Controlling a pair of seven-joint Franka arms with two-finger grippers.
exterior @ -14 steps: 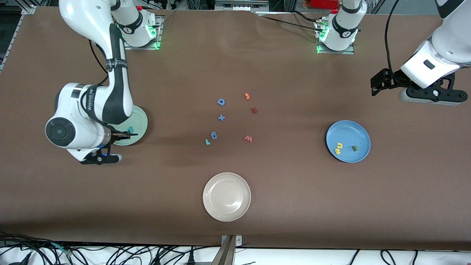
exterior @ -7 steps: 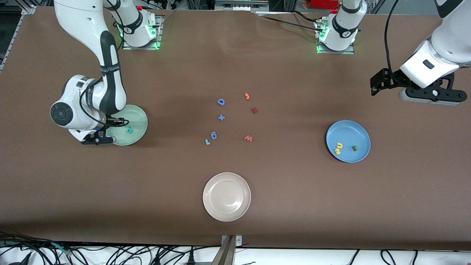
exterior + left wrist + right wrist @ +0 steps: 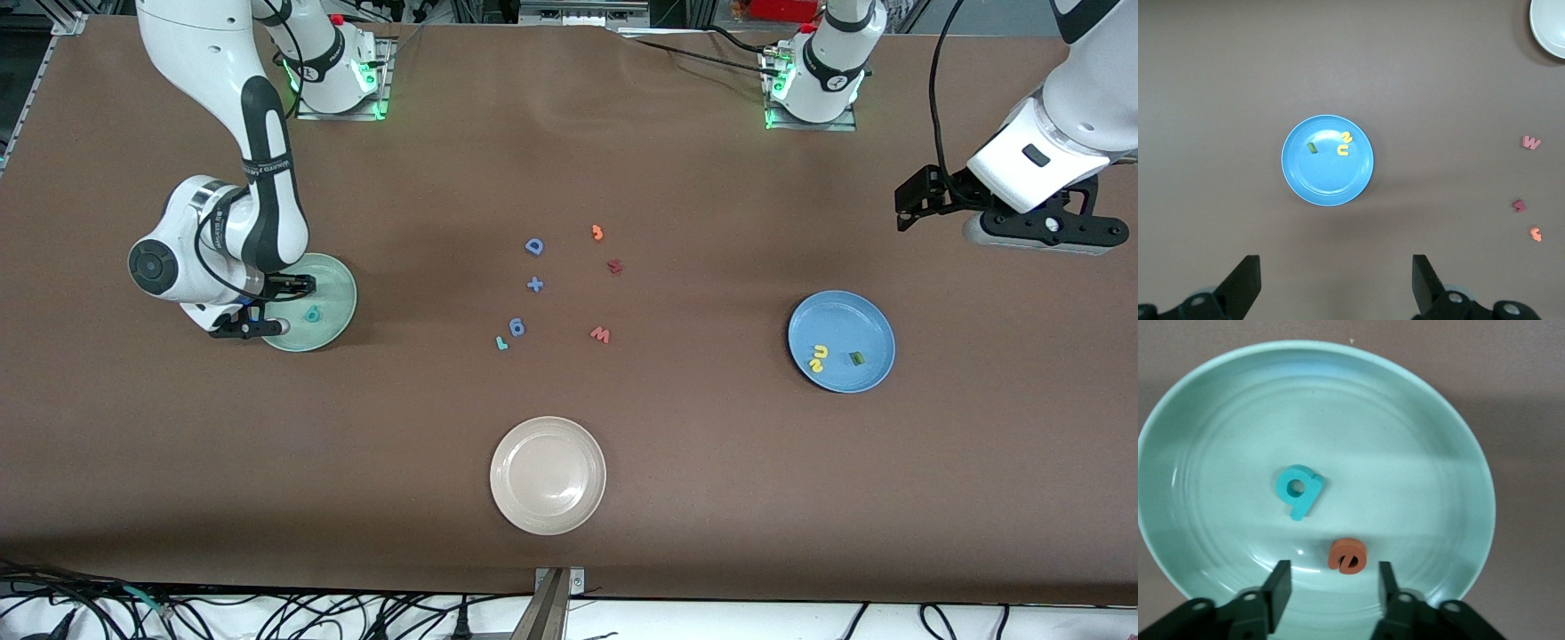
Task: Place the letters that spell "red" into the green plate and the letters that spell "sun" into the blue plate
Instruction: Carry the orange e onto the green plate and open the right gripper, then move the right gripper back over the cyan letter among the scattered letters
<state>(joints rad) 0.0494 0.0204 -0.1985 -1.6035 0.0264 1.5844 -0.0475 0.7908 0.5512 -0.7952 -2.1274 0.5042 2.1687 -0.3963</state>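
Note:
The green plate (image 3: pixel 1405 440) holds the teal "d" (image 3: pixel 1298 491) and the orange "e" (image 3: pixel 1347 556). My right gripper (image 3: pixel 1332 581) hangs low over this plate (image 3: pixel 333 284), open, with the "e" lying free just ahead of its fingertips. The thin teal "r" (image 3: pixel 501 343) lies on the table near the middle. The blue plate (image 3: pixel 1318 180) carries a yellow "2" (image 3: pixel 1347 137), a yellow arch (image 3: pixel 1343 150) and a green letter (image 3: pixel 1311 147). My left gripper (image 3: pixel 1336 283) waits open and empty, high over the table at the left arm's end (image 3: pixel 904 206).
Loose pieces lie mid-table: a blue D (image 3: pixel 533 246), a blue plus (image 3: pixel 534 284), a blue 6-like piece (image 3: pixel 516 327), an orange piece (image 3: pixel 597 233), a dark red piece (image 3: pixel 614 266) and a pink "w" (image 3: pixel 601 334). A cream plate (image 3: pixel 548 511) sits nearest the front camera.
The right arm has come down over the green plate and its gripper has opened, leaving the orange "e" in the plate. The left arm has not moved.

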